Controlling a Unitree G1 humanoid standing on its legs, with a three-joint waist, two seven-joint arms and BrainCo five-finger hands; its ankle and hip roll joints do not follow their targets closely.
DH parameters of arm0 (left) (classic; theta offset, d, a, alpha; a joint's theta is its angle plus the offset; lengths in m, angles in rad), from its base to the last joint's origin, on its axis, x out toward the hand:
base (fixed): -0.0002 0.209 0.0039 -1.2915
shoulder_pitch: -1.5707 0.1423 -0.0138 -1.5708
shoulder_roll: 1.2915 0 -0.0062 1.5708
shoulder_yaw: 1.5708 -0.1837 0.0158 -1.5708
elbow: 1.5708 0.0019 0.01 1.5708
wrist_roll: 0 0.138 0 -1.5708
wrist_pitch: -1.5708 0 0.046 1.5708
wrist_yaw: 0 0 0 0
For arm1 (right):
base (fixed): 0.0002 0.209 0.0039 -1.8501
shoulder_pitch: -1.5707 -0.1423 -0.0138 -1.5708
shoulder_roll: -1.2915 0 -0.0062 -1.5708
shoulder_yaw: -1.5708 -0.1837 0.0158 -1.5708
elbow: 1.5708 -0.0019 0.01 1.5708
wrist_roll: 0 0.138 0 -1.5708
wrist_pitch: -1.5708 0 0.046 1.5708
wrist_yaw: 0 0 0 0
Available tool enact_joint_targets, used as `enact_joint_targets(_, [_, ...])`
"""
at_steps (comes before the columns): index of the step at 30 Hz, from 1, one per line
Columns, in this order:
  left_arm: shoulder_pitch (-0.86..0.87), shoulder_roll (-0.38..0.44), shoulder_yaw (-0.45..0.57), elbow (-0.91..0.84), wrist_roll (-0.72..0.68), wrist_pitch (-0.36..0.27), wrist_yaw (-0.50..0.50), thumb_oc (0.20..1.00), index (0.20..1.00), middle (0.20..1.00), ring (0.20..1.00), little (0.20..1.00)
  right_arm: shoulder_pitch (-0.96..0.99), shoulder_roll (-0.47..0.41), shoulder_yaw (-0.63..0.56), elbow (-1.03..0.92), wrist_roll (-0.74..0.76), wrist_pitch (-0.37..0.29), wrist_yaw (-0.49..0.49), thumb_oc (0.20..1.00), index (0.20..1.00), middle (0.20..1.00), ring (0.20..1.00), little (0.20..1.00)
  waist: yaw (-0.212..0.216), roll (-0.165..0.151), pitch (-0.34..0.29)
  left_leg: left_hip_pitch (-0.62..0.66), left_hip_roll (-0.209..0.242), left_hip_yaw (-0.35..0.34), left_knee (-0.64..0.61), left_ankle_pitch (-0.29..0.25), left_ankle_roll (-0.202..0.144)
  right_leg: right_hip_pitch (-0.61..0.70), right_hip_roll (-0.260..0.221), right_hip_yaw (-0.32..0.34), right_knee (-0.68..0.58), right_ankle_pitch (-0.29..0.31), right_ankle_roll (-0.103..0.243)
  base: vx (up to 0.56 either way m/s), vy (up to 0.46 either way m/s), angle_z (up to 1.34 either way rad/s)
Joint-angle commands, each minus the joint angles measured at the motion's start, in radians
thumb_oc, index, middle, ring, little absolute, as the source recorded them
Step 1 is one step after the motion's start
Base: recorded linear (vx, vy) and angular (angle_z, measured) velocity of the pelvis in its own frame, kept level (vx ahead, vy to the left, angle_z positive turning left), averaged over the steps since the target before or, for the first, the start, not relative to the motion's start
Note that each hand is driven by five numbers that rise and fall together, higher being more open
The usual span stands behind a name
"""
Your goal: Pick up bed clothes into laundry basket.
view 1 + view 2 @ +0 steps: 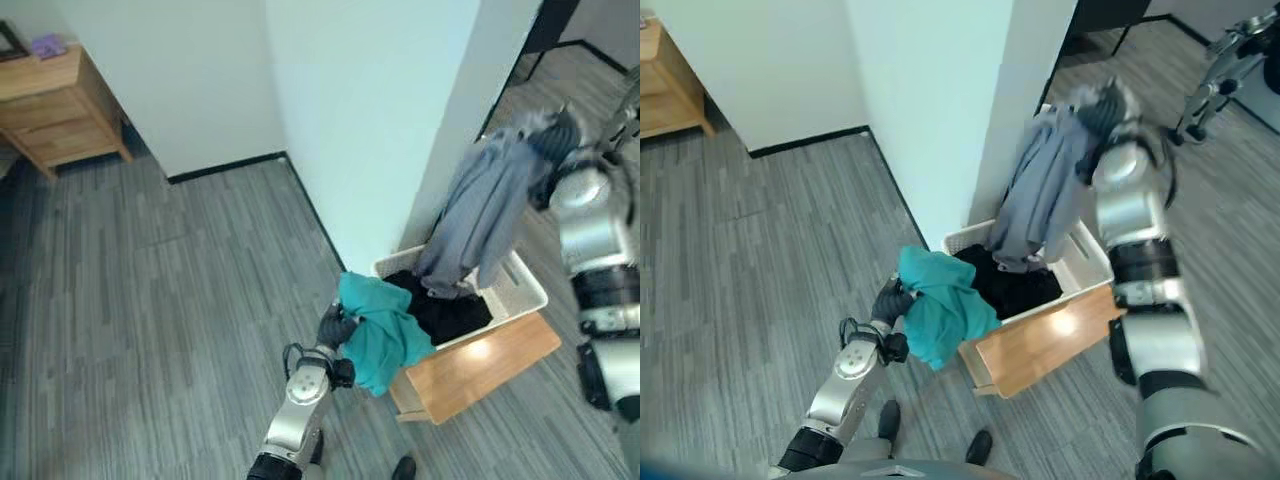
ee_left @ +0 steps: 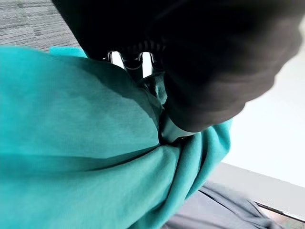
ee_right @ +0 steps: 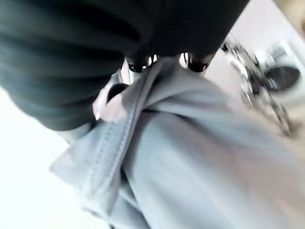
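The white slatted plastic laundry basket (image 1: 528, 287) stands on a low wooden stand (image 1: 480, 368) against the white wall corner (image 1: 400, 120), with dark clothing (image 1: 450, 312) inside. The left hand (image 1: 335, 327) clenches a teal cloth garment (image 1: 385, 330) draped over the basket's near rim. The right hand (image 1: 1102, 108), raised, grasps a grey cloth garment (image 1: 1038, 195) hanging down into the basket.
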Motion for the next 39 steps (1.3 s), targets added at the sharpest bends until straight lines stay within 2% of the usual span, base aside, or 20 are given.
enact_joint_targets(1, [-0.085, -0.091, -0.066, -0.040, -0.045, -0.055, -0.005, 0.200, 0.200, 0.200, 0.200, 0.200, 0.042, -0.063, 0.017, -0.015, -0.070, -0.050, -0.030, 0.200, 0.200, 0.200, 0.200, 0.200, 0.030, 0.027, -0.012, -0.018, 0.059, 0.050, -0.048, 0.125, -0.047, 0.090, -0.014, -0.038, 0.015, -0.043, 0.031, 0.05, 0.031, 0.06])
enact_joint_targets(5, [-0.066, -0.095, -0.076, -0.045, -0.047, -0.059, -0.010, 0.200, 0.200, 0.200, 0.200, 0.200, 0.101, -0.057, 0.059, 0.110, -0.075, -0.083, -0.064, 0.200, 0.200, 0.200, 0.200, 0.200, 0.040, 0.041, -0.021, -0.010, 0.049, 0.041, -0.048, 0.129, -0.044, 0.103, -0.020, -0.051, 0.015, -0.047, 0.033, 0.05, 0.027, 0.10])
enact_joint_targets(6, [-0.053, -0.092, -0.085, -0.052, -0.049, -0.061, -0.013, 0.200, 0.200, 0.200, 0.200, 0.200, 0.108, -0.060, 0.069, 0.213, -0.071, -0.088, -0.102, 0.464, 0.464, 0.464, 0.464, 0.464, 0.047, 0.047, -0.024, -0.009, 0.045, 0.038, -0.048, 0.133, -0.045, 0.108, -0.023, -0.059, 0.015, -0.050, 0.034, 0.03, 0.021, 0.19])
enact_joint_targets(7, [-0.048, -0.089, -0.088, -0.054, -0.048, -0.062, -0.014, 0.200, 0.200, 0.200, 0.200, 0.200, 0.105, -0.063, 0.066, 0.257, -0.063, -0.083, -0.118, 1.000, 1.000, 1.000, 1.000, 1.000, 0.049, 0.049, -0.026, -0.010, 0.043, 0.037, -0.048, 0.135, -0.045, 0.109, -0.023, -0.061, 0.015, -0.050, 0.033, 0.01, 0.004, 0.19])
enact_joint_targets(10, [-0.037, -0.084, -0.102, -0.064, -0.049, -0.060, -0.017, 0.200, 0.200, 0.200, 0.200, 0.200, 0.062, -0.069, 0.082, 0.376, -0.048, -0.064, -0.131, 1.000, 1.000, 1.000, 1.000, 1.000, 0.051, 0.056, -0.029, -0.010, 0.041, 0.038, -0.048, 0.135, -0.049, 0.110, -0.026, -0.066, 0.015, -0.048, 0.036, -0.01, -0.019, 0.04])
enact_joint_targets(13, [-0.034, -0.080, -0.103, -0.070, -0.046, -0.060, -0.019, 0.200, 0.200, 0.200, 0.200, 0.200, 0.049, -0.091, 0.101, 0.391, -0.055, -0.057, -0.122, 1.000, 1.000, 1.000, 1.000, 1.000, 0.046, 0.063, -0.032, 0.001, 0.042, 0.042, -0.048, 0.132, -0.050, 0.116, -0.028, -0.063, 0.015, -0.048, 0.035, 0.00, -0.013, 0.00])
enact_joint_targets(15, [-0.038, -0.060, -0.104, -0.074, -0.025, -0.062, -0.021, 0.200, 0.200, 0.200, 0.200, 0.200, 0.033, -0.167, 0.148, 0.378, -0.087, -0.059, -0.089, 1.000, 1.000, 1.000, 1.000, 1.000, 0.034, 0.064, -0.044, 0.020, 0.045, 0.052, -0.048, 0.128, -0.050, 0.128, -0.031, -0.055, 0.015, -0.048, 0.035, 0.00, 0.000, 0.00])
enact_joint_targets(16, [-0.038, -0.062, -0.104, -0.075, -0.024, -0.062, -0.021, 0.200, 0.200, 0.200, 0.200, 0.200, 0.033, -0.169, 0.149, 0.377, -0.088, -0.058, -0.086, 1.000, 1.000, 1.000, 1.000, 1.000, 0.035, 0.066, -0.042, 0.021, 0.045, 0.053, -0.048, 0.127, -0.050, 0.129, -0.032, -0.054, 0.015, -0.048, 0.035, 0.01, -0.033, -0.04])
enact_joint_targets(17, [-0.047, -0.047, -0.107, -0.078, -0.009, -0.065, -0.019, 0.200, 0.200, 0.200, 0.200, 0.200, 0.004, -0.234, 0.166, 0.376, -0.094, -0.059, -0.069, 1.000, 1.000, 1.000, 1.000, 1.000, 0.025, 0.066, -0.049, 0.032, 0.048, 0.061, -0.048, 0.125, -0.050, 0.132, -0.036, -0.049, 0.015, -0.048, 0.035, 0.00, -0.024, -0.06])
enact_joint_targets(19, [-0.053, -0.038, -0.104, -0.085, 0.000, -0.068, -0.014, 0.200, 0.200, 0.200, 0.200, 0.200, -0.005, -0.272, 0.157, 0.365, -0.088, -0.059, -0.061, 1.000, 1.000, 1.000, 1.000, 1.000, 0.017, 0.068, -0.052, 0.039, 0.050, 0.071, -0.048, 0.123, -0.051, 0.133, -0.038, -0.044, 0.015, -0.046, 0.036, 0.00, -0.024, -0.13])
enact_joint_targets(21, [-0.072, -0.024, -0.105, -0.090, 0.015, -0.072, -0.010, 0.200, 0.200, 0.200, 0.200, 0.200, -0.026, -0.345, 0.138, 0.332, -0.072, -0.060, -0.051, 1.000, 1.000, 1.000, 1.000, 1.000, -0.001, 0.071, -0.059, 0.052, 0.052, 0.086, -0.048, 0.119, -0.053, 0.132, -0.041, -0.033, 0.015, -0.044, 0.037, -0.02, -0.034, -0.20])
enact_joint_targets(26, [-0.114, -0.026, -0.119, -0.093, 0.052, -0.069, -0.007, 0.200, 0.200, 0.200, 0.200, 0.200, 0.031, -0.399, 0.021, 0.170, -0.034, -0.044, -0.026, 1.000, 1.000, 1.000, 1.000, 1.000, -0.051, 0.089, -0.076, 0.080, 0.055, 0.115, -0.048, 0.106, -0.054, 0.133, -0.046, -0.005, 0.015, -0.037, 0.034, -0.01, -0.027, -0.16])
enact_joint_targets(27, [-0.152, -0.022, -0.139, -0.085, 0.092, -0.075, -0.001, 0.200, 0.200, 0.200, 0.200, 0.200, 0.095, -0.386, -0.024, 0.091, -0.028, -0.042, -0.004, 1.000, 1.000, 1.000, 1.000, 1.000, -0.072, 0.099, -0.082, 0.092, 0.056, 0.128, -0.048, 0.099, -0.053, 0.132, -0.047, 0.010, 0.015, -0.034, 0.030, -0.01, -0.020, -0.15])
enact_joint_targets(31, [-0.258, -0.012, -0.170, -0.010, 0.182, -0.089, 0.039, 0.200, 0.200, 0.200, 0.200, 0.200, 0.225, -0.320, -0.043, -0.008, -0.022, -0.064, 0.068, 1.000, 1.000, 1.000, 1.000, 1.000, -0.101, 0.113, -0.086, 0.113, 0.061, 0.158, -0.048, 0.091, -0.048, 0.127, -0.048, 0.045, 0.015, -0.029, 0.023, 0.00, -0.004, -0.25])
enact_joint_targets(35, [-0.457, 0.038, -0.153, 0.117, 0.335, -0.068, 0.127, 0.200, 0.200, 0.200, 0.200, 0.200, 0.499, -0.147, -0.030, -0.096, 0.016, -0.137, 0.141, 1.000, 1.000, 1.000, 1.000, 1.000, -0.150, 0.136, -0.094, 0.133, 0.071, 0.209, -0.048, 0.074, -0.042, 0.102, -0.049, 0.107, 0.015, -0.026, 0.017, 0.04, 0.012, -0.34])
enact_joint_targets(36, [-0.458, 0.038, -0.152, 0.118, 0.335, -0.068, 0.127, 0.200, 0.200, 0.200, 0.200, 0.200, 0.500, -0.146, -0.031, -0.097, 0.016, -0.137, 0.141, 1.000, 1.000, 1.000, 1.000, 1.000, -0.147, 0.135, -0.095, 0.129, 0.073, 0.211, -0.048, 0.079, -0.042, 0.096, -0.047, 0.111, 0.015, -0.021, 0.015, 0.01, 0.007, -0.53])
enact_joint_targets(37, [-0.533, 0.062, -0.133, 0.171, 0.384, -0.053, 0.153, 0.200, 0.200, 0.200, 0.200, 0.200, 0.583, -0.094, -0.013, -0.088, 0.031, -0.165, 0.151, 1.000, 1.000, 1.000, 1.000, 1.000, -0.161, 0.140, -0.098, 0.134, 0.074, 0.225, -0.048, 0.070, -0.041, 0.088, -0.048, 0.130, 0.015, -0.021, 0.015, 0.01, -0.003, -0.63])
enact_joint_targets(39, [-0.607, 0.096, -0.118, 0.226, 0.428, -0.033, 0.177, 0.200, 0.200, 0.200, 0.200, 0.200, 0.651, -0.053, -0.009, -0.067, 0.044, -0.187, 0.153, 1.000, 1.000, 1.000, 1.000, 1.000, -0.175, 0.145, -0.102, 0.132, 0.077, 0.237, -0.048, 0.067, -0.041, 0.073, -0.046, 0.149, 0.015, -0.017, 0.012, 0.03, -0.001, -0.64])
